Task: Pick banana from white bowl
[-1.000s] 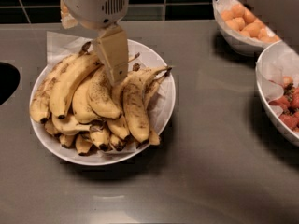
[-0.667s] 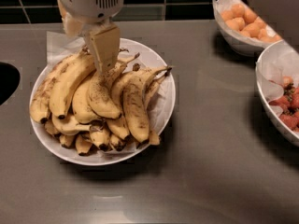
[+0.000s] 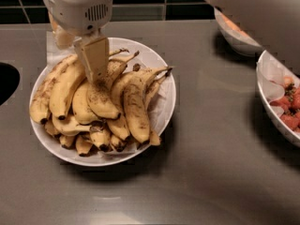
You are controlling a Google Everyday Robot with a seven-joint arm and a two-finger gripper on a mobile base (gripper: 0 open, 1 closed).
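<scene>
The white bowl (image 3: 165, 89) sits left of centre on the grey counter, wide and shallow, lined with white paper and piled with several bananas. The banana (image 3: 65, 87) lies on the left of the pile: plump, clean yellow, with its black tip toward the front. Its upper end runs under my gripper (image 3: 79, 55), so its stem is hidden. The gripper hangs over the back left of the bowl and is open. One beige finger (image 3: 96, 60) rests on the pile right of the banana's upper end, and the other is behind at the left.
A brown-streaked banana (image 3: 137, 102) and a speckled one (image 3: 101, 100) lie right of the target. A white bowl with red pieces (image 3: 274, 86) is at the right edge. Part of my arm (image 3: 262, 13) covers a bowl with orange pieces at the top right. A dark sink opening (image 3: 7, 81) is at the left.
The gripper has shifted left and a little lower onto the back left of the pile. A pale part of the arm now covers the top right corner.
</scene>
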